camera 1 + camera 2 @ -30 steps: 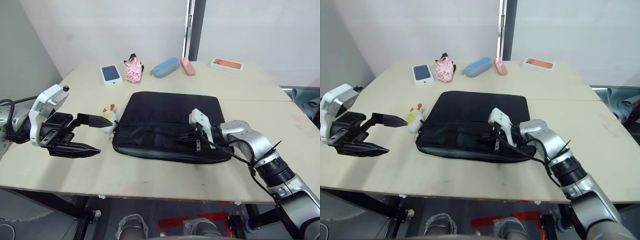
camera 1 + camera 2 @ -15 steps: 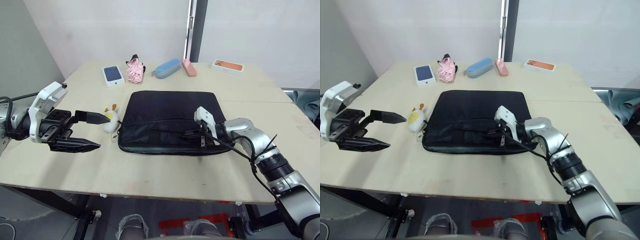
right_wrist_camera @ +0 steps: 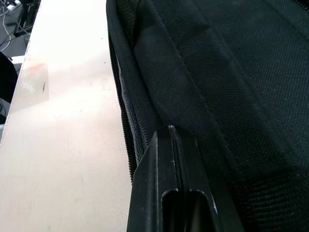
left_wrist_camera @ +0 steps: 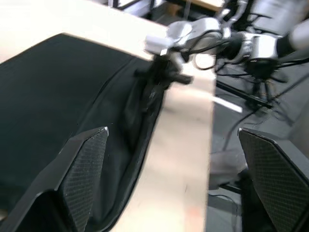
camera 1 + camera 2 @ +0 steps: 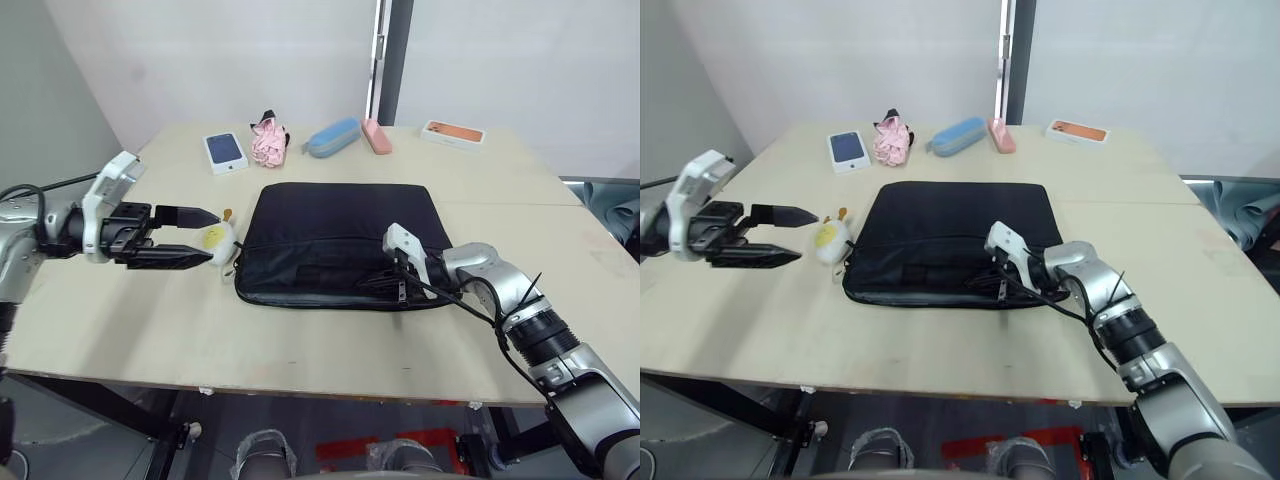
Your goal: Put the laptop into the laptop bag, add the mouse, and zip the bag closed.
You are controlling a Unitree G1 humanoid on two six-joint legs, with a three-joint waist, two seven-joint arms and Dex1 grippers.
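The black laptop bag (image 5: 340, 240) lies flat in the middle of the table, and its white plush duck charm (image 5: 215, 238) rests at its left end. My left gripper (image 5: 212, 236) is open, its fingertips high above the table, to the left of the duck charm. My right gripper (image 5: 384, 282) is shut, its tips pressed against the zipper seam along the bag's near edge (image 3: 126, 121). Whether it pinches anything is hidden. From the left wrist, the bag (image 4: 58, 106) stretches away toward the right gripper (image 4: 161, 72). The laptop and the mouse are hidden.
Along the table's far side lie a boxed phone (image 5: 224, 150), a pink bundle (image 5: 267, 140), a blue pouch (image 5: 332, 135), a pink case (image 5: 376, 134) and an orange box (image 5: 453, 131). Bare tabletop (image 5: 300, 345) runs in front of the bag.
My left gripper has moved a little closer to the duck charm at the bag's left end. The right gripper stays shut at the bag's near edge.
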